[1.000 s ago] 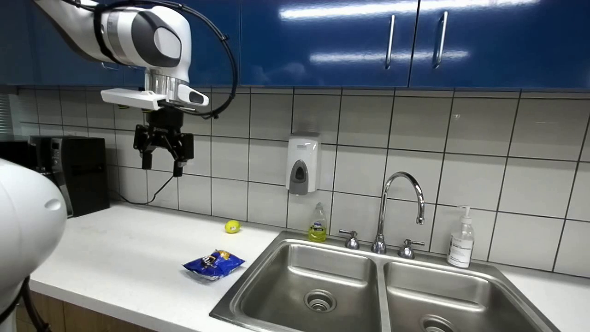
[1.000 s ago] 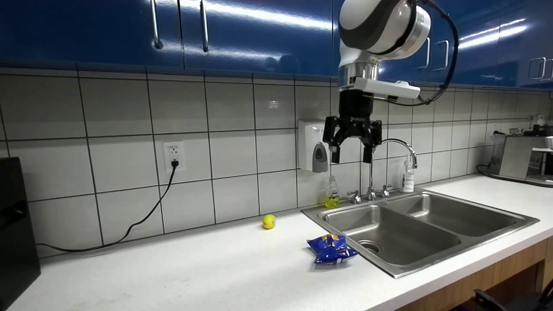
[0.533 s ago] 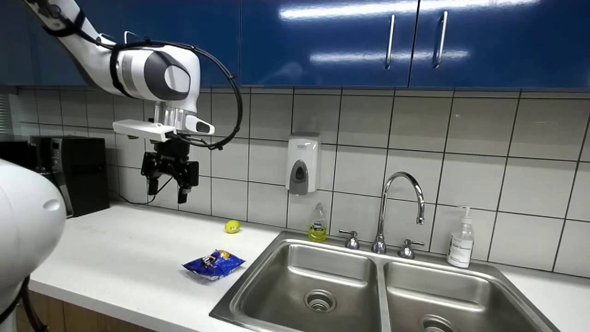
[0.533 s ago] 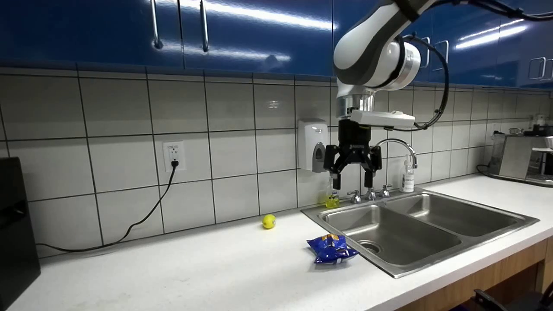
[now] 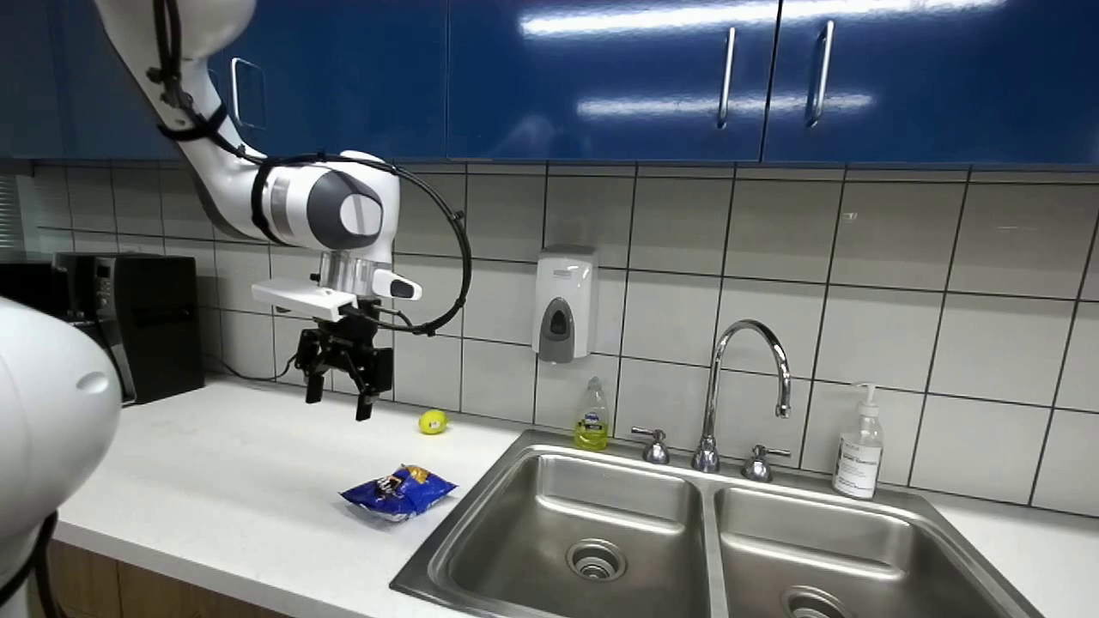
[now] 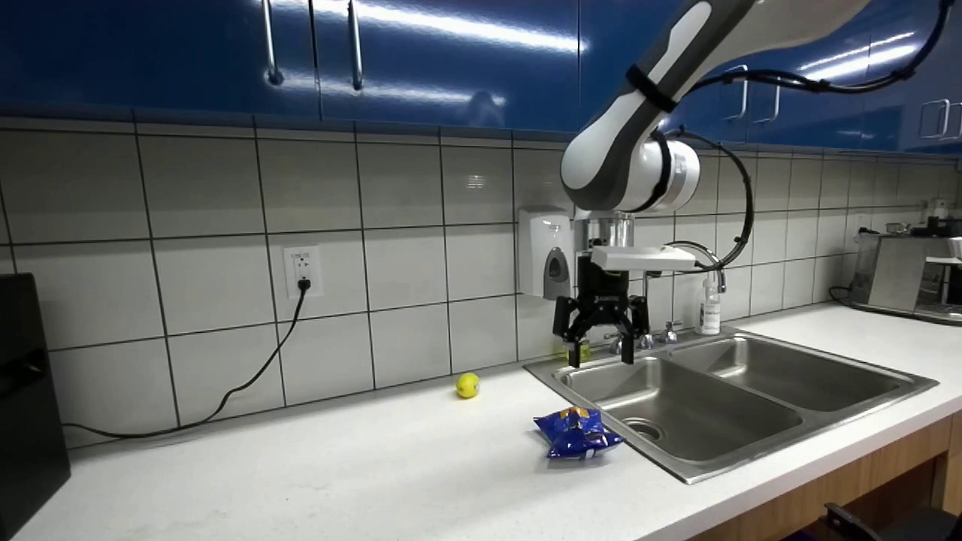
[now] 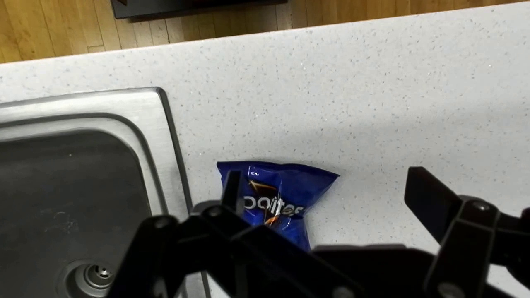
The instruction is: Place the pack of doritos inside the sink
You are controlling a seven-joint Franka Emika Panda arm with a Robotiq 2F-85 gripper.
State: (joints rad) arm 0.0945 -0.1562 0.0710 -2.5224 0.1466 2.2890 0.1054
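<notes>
Claw (image 5: 340, 402) lower; Doritos (image 5: 399, 494) beside sink (image 5: 711, 549)

You count one dispenser (image 5: 564, 302), one Doritos pack (image 5: 399, 493), one round yellow thing (image 5: 433, 421) and one sink (image 5: 482, 495) having two basins (image 5: 524, 549), one faucet (image 5: 711, 403), two handles (image 5: 656, 451), two bottles (image 5: 592, 425).

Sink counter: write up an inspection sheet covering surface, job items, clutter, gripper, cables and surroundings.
Surface: white counter, speckled in the wrist view.
Job items: doritos pack lies on the counter beside the sink, not in it.
Clutter: round yellow item near the tiled wall; yellow-liquid bottle and pump bottle at the sink's back edge.
Gripper: open, holding nothing, above the counter.
Cables: arm cable hangs in a loop; black cord runs from the outlet towards the black machine.
Surroundings: blue cabinets, wall-mounted dispenser.
</notes>
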